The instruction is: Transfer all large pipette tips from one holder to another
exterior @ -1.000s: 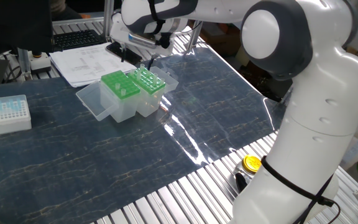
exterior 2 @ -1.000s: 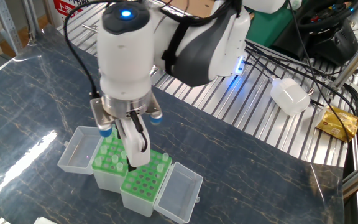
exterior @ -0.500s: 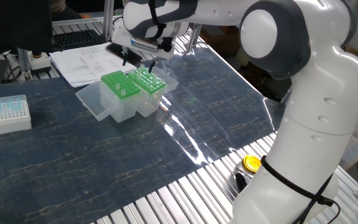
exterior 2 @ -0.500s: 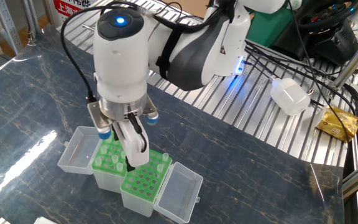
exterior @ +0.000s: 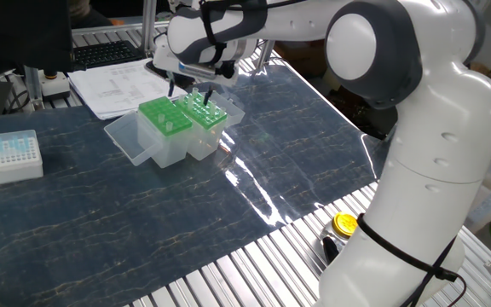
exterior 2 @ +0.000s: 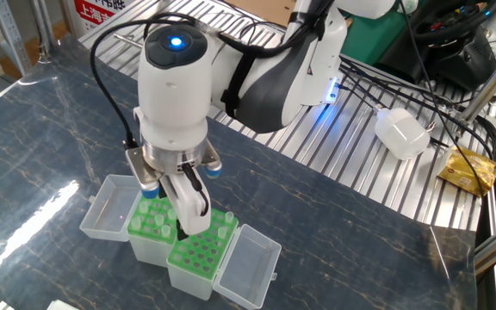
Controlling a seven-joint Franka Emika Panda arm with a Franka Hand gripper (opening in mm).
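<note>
Dark table (exterior: 143, 213); claw (exterior 2: 182, 226) over green racks (exterior 2: 179, 237).

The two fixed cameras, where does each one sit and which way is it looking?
One fixed view: raised beside the robot's base, looking down across the table at the green tip racks; much of the arm shows.
The other fixed view: high on the opposite side, looking down on the racks; wrist and claw show.
Shared: both racks and the claw over them.

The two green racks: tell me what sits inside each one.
In the rack under the gripper, the left rack, several large pipette tips stand in holes. The right rack shows mostly empty holes, with tips along its far edge. The gripper covers some holes.
</note>
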